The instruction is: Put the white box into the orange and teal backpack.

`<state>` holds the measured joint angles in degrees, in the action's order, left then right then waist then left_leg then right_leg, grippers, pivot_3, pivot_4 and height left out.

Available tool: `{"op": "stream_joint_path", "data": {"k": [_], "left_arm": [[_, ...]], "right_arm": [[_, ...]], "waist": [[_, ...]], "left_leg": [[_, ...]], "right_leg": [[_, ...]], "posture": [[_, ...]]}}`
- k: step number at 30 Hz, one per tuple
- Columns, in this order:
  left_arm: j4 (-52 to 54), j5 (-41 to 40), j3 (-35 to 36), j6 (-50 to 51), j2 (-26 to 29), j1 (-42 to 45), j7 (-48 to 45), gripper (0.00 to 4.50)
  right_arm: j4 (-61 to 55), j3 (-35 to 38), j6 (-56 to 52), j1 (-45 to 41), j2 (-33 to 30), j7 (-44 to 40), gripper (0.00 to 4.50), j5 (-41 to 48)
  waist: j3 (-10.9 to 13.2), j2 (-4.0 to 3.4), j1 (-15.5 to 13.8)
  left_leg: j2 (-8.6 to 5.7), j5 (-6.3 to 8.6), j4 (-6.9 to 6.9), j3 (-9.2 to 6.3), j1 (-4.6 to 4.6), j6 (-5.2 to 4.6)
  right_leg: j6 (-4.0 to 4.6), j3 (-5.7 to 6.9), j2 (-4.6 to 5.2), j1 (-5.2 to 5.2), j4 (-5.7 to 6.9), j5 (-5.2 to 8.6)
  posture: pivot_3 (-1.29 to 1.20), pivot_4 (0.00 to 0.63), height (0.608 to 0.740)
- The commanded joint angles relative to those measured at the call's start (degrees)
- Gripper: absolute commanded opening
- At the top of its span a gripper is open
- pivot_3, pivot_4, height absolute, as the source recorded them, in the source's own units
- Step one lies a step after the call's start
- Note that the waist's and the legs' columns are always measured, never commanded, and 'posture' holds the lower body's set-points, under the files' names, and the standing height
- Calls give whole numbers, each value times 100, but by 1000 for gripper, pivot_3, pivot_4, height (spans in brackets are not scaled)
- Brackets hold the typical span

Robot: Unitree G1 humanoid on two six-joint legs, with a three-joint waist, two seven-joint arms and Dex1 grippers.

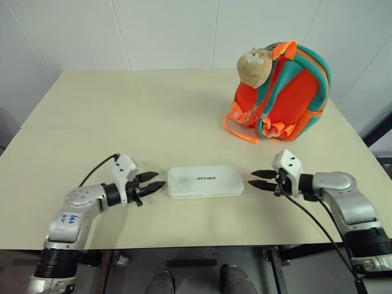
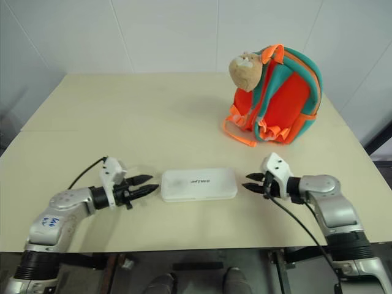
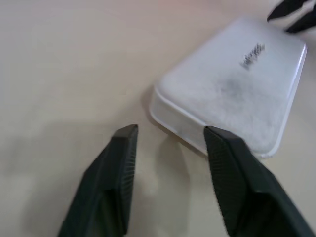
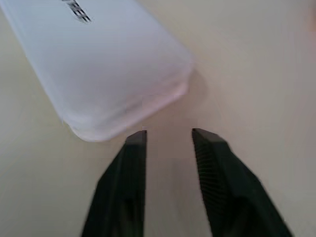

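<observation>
Near the front edge of the cream surface (image 1: 92, 116) lies the white box (image 1: 205, 181), flat, between the left gripper (image 1: 154, 183) and right gripper (image 1: 260, 179), each just beside one end, fingers apart, empty. Well behind stands the orange and teal backpack (image 1: 288, 92).

white box (image 4: 98, 64) cut off at right wrist view's edge, lettering (image 3: 252, 55) blurred, unreadable

1. We see the white box (image 1: 205, 182), flat and oblong, lying near the bench's (image 1: 122, 122) front edge.
2. We see the orange and teal backpack (image 1: 282, 92) upright at the far right, well apart.
</observation>
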<state>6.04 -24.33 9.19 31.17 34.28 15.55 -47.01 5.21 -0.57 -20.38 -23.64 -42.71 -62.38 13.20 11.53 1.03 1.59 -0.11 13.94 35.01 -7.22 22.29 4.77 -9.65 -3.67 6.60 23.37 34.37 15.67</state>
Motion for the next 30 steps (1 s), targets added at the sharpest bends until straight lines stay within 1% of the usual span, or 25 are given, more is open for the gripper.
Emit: {"op": "stream_joint_path", "data": {"k": [1,3,5,6,7,8,10,13,15,18,24,30], "left_arm": [[-137,-530,483,359,274,133,-252,3312],[-366,-852,699,776,431,236,-347,3827],[-593,-1350,860,1591,599,377,-494,4482],[-726,-1815,926,2407,754,469,-661,4500],[-764,-2176,905,2934,918,506,-945,4500],[-823,-2267,944,3052,928,570,-940,4500],[-1107,-2220,951,3105,786,850,-656,4500],[-1463,-2361,957,3665,588,1190,-343,4500],[-1564,-2363,785,4214,576,1286,-166,4500],[-1545,-2287,476,4661,576,1262,-24,4500],[-1502,-2460,357,5227,492,1249,1,4500],[-1890,-2302,529,5274,-9,1437,441,4500]], "right_arm": [[-119,276,-304,36,-239,-169,2929,292],[-381,339,-785,-11,-346,-260,3514,557],[-654,380,-1285,-73,-417,-345,4259,873],[-794,386,-1566,-103,-464,-428,4479,1067],[-938,357,-1766,-117,-528,-546,4479,1225],[-1029,325,-1861,-135,-550,-563,4479,1284],[-1043,212,-1947,-222,-491,-452,4479,1254],[-986,-48,-2215,-369,-414,-337,4479,1177],[-961,-225,-2334,-433,-392,-378,4479,1174],[-878,-510,-2350,-504,-377,-291,4479,984],[-819,-603,-2347,-538,-253,-288,4479,1023],[-778,-658,-2098,-582,62,-276,4479,1002]], "waist": [[0,0,2],[0,0,20],[0,0,24],[0,0,26],[2,2,27],[2,2,29],[3,3,19],[2,4,-11],[2,5,2],[2,4,28],[2,4,13],[2,5,-5]], "left_leg": [[0,1,0,0,0,-1],[0,1,0,2,0,-1],[0,1,1,1,-1,-1],[0,1,1,1,-1,-1],[1,1,1,0,-2,-1],[1,1,2,-1,1,-2],[0,1,2,0,0,-2],[0,0,5,-4,1,-1],[0,0,5,-3,1,0],[0,3,1,-2,3,2],[0,4,-2,-1,7,3],[0,3,3,-2,3,4]], "right_leg": [[0,0,0,0,-2,0],[0,0,0,0,-3,0],[0,0,-1,0,0,0],[0,0,-1,1,4,0],[0,0,-2,1,5,0],[0,0,-2,4,8,1],[-1,0,0,2,6,2],[-1,4,0,0,4,1],[-2,4,0,0,3,0],[-2,4,0,7,4,1],[-2,3,0,13,4,3],[-3,4,0,7,6,2]], "posture": [[0,150,740],[0,150,740],[0,150,740],[0,150,740],[0,150,740],[0,150,740],[0,150,740],[0,150,740],[0,150,740],[0,150,740],[0,150,740],[0,150,740]]}}
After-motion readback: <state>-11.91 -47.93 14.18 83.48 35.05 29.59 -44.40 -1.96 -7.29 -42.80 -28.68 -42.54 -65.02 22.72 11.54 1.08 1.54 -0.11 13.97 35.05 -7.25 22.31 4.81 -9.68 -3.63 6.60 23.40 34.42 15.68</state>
